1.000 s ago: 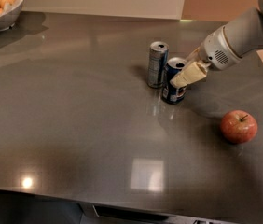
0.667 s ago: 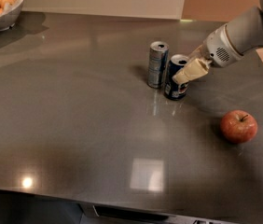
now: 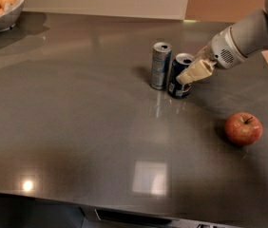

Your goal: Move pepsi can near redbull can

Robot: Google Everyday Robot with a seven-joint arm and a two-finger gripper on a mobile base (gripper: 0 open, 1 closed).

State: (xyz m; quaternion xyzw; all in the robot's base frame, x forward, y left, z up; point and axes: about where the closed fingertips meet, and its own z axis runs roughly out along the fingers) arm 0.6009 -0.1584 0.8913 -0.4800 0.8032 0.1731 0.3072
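Open at the pepsi can point(image 3: 178, 90) beside the redbull can point(image 3: 160, 65), the hand point(image 3: 188, 75) overhangs a grey table point(image 3: 77, 127).

Pepsi can eased a little farther back, gripper moving with it

The pepsi can point(image 3: 177, 90) has slid a short way toward 1 o'clock across the desk point(image 3: 100, 141) and now stands just beside the redbull can point(image 3: 161, 65), at its 4 o'clock. The gripper point(image 3: 191, 73), at the pepsi can's 3 o'clock side, has shifted the same small way toward 12 o'clock.
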